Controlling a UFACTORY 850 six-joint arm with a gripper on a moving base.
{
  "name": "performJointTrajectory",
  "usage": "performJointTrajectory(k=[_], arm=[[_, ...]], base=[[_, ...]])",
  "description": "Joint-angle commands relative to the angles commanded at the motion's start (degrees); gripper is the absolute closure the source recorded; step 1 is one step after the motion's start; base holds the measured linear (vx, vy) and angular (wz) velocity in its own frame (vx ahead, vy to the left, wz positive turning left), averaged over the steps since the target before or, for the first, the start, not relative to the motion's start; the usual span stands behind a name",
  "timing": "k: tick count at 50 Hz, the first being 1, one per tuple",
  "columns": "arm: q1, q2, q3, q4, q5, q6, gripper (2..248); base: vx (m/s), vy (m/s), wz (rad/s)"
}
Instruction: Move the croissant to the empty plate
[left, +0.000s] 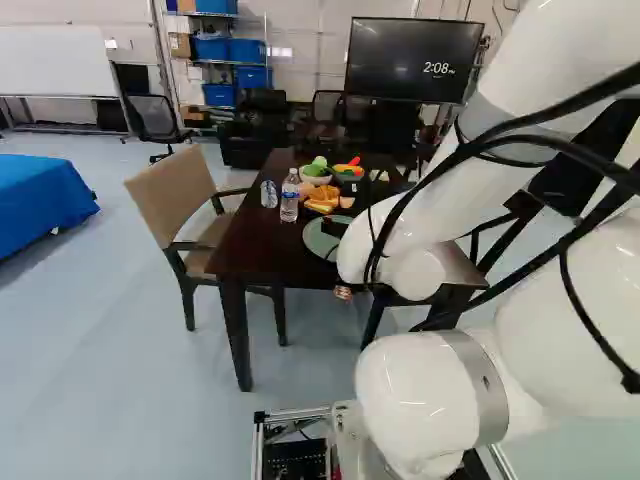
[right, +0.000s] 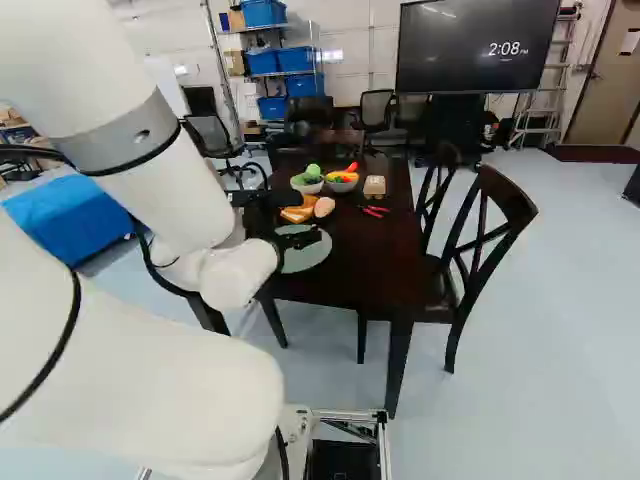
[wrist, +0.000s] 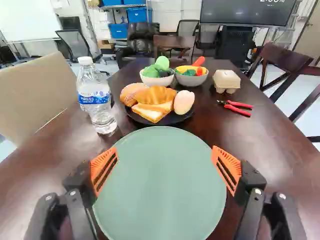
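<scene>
In the right base view my black gripper (right: 298, 239) is over the near part of the table. The wrist view shows the gripper (wrist: 165, 162) open, its orange pads (wrist: 227, 167) wide apart above the empty pale green plate (wrist: 160, 187), nothing between them. Beyond that plate, the croissant (wrist: 157, 93) lies on a black plate (wrist: 175, 119), partly on top of a sandwich (wrist: 150, 113). A brown bun (wrist: 131, 94) and a pinkish oval piece (wrist: 184, 102) flank it on the same black plate.
Water bottles (wrist: 97, 102) stand beside the black plate. Behind it are two bowls (wrist: 157, 81) (wrist: 191, 80) of toy vegetables. An egg carton (wrist: 226, 81) and red pliers (wrist: 237, 107) lie on the other side. Chairs (right: 480, 240) (left: 185, 210) flank the dark table (right: 350, 275).
</scene>
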Motion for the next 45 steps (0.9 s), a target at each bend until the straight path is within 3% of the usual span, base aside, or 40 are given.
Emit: performJointTrajectory(k=[45], arm=[[-1.0, -7.9, -13.5, 0.0, -0.6, 0.0, 3]], base=[[0.000, 0.000, 0.000]])
